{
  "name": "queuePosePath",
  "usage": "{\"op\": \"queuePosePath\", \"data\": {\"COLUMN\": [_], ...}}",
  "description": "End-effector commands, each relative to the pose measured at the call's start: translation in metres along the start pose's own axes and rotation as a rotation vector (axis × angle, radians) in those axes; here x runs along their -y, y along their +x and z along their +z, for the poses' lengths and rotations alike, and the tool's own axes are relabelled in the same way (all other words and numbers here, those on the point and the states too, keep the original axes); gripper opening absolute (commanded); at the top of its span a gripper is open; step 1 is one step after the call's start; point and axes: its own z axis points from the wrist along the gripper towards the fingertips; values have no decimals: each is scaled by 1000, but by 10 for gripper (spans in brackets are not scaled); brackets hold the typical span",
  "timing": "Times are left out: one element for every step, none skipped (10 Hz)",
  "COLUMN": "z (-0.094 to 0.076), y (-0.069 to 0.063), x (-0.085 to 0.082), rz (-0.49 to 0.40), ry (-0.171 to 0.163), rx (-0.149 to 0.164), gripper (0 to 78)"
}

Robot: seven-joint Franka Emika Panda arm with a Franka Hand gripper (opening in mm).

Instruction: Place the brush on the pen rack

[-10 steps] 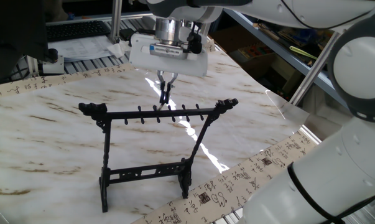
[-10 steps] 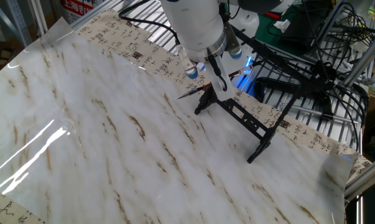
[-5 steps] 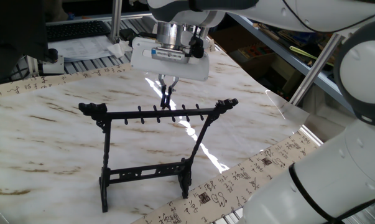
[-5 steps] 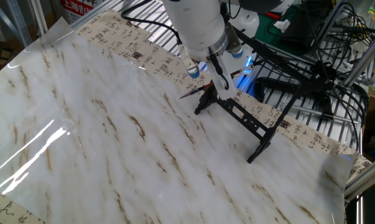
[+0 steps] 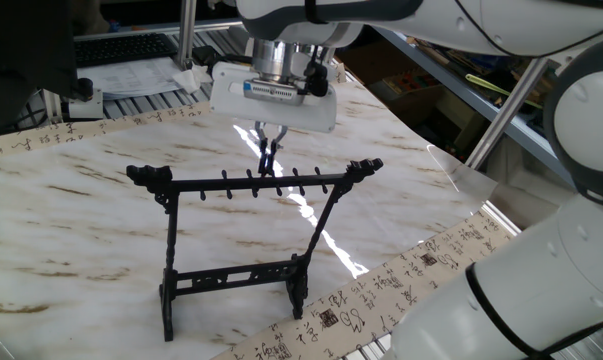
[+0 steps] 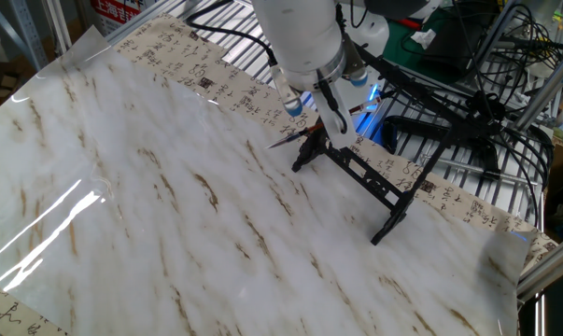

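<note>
The black pen rack (image 5: pixel 249 185) stands upright on the marble table, its pegged top bar running left to right. My gripper (image 5: pixel 268 152) hangs just behind the middle of that bar, fingers close together and shut on the brush. In the other fixed view the thin dark brush (image 6: pixel 286 141) pokes out sideways from the gripper (image 6: pixel 318 129), close to level, at the near end of the pen rack (image 6: pixel 374 182). From the front view I see the brush only end-on, as a dark bit between the fingers.
A paper strip with calligraphy (image 5: pixel 381 295) lines the table's front edge, and another (image 6: pixel 188 65) lines the far side. A keyboard (image 5: pixel 121 48) lies at the back left. Cables and a metal frame (image 6: pixel 468 103) crowd the space beyond the rack. My own arm (image 5: pixel 541 270) fills the front right.
The gripper has hardly moved. The rack has not moved, and the brush tip looks almost unchanged.
</note>
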Motion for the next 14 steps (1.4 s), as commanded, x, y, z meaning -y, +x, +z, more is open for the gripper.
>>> {"op": "queuePosePath", "data": {"z": [1,2,4,5,6,9,13,15,20,22,24,26,27,29], "y": [1,1,2,3,4,6,7,8,9,9,10,10,10,11], "x": [1,1,2,3,3,5,6,7,6,6,5,5,5,5], "rz": [9,18,25,23,25,7,2,1,-11,-14,-16,-20,-21,-20], "ry": [-2,-8,-12,-7,-6,2,-7,-10,4,-1,0,2,2,3], "rx": [24,31,41,37,35,17,-2,-5,-27,-53,-63,-71,-74,-78], "gripper": [11,11,11,11,11,11,11,11,11,11,11,11,11,11]}}
